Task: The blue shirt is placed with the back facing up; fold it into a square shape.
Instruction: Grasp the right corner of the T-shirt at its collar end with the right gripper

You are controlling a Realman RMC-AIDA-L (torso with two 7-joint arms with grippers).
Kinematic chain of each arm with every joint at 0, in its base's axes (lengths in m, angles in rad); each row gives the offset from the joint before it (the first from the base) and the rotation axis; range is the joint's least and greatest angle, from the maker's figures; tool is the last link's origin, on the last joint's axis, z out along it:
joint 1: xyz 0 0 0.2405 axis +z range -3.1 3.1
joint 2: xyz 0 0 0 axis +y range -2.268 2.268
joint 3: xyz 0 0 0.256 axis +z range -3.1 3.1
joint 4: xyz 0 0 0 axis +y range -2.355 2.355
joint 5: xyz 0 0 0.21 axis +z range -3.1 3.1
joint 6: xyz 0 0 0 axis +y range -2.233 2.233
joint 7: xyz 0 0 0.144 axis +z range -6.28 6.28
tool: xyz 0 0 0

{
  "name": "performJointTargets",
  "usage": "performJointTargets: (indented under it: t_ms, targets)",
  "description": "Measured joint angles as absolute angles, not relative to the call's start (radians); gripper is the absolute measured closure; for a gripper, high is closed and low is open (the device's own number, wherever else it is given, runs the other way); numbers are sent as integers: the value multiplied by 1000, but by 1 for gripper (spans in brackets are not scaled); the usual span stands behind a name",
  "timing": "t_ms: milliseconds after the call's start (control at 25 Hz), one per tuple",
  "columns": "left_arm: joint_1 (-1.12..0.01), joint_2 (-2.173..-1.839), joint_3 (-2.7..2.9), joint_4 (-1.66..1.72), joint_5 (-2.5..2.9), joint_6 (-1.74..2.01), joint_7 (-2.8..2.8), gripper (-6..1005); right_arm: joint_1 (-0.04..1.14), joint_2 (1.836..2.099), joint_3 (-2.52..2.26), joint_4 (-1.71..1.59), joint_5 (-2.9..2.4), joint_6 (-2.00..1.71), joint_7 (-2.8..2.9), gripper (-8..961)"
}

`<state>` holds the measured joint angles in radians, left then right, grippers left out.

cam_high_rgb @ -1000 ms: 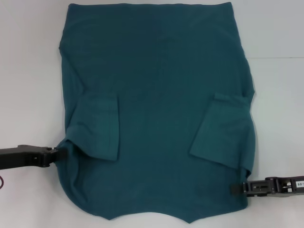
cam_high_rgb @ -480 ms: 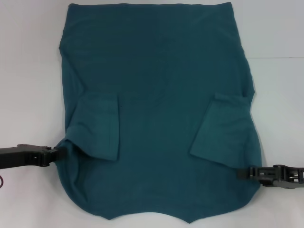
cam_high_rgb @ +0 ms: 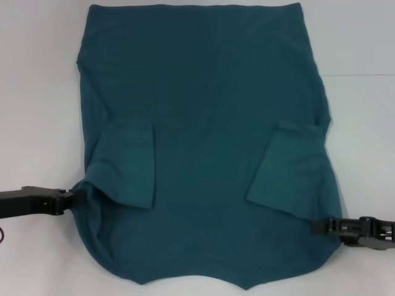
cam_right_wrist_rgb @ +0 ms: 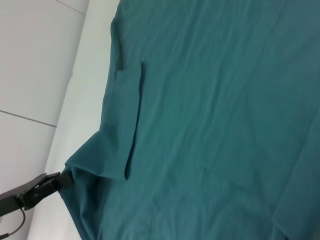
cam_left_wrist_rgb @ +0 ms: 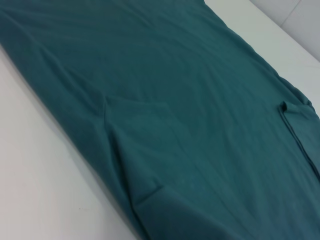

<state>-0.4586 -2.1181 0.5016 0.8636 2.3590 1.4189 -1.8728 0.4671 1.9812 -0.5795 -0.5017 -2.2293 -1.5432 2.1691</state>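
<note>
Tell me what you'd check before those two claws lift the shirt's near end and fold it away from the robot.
1. Both sleeves folded in onto the blue shirt: ok, a sleeve flap lies on each side of the body.
2. Left claw at the shirt's left edge: ok, its tip meets a pinched-up bit of cloth near the shoulder.
3. Right claw at the right edge: ok for position, its tip touches the cloth.
4. Firm grip on either side: cannot tell for both, the left claw is closed on the cloth but the fingers of the right one are not clear enough to read.
5. Claws level with each other: not ok, the right one sits nearer the robot than the left.
6. Cloth flat: mostly ok, slight wrinkles and bunching by the left claw.
</note>
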Motion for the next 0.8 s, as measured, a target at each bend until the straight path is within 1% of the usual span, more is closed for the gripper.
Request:
performJointTargets:
  t_ms: [800]
  targets:
    - [-459,-2117,502,864,2358,1417,-1873,971,478,1987,-575,-472,-2232,-1593,2169,37]
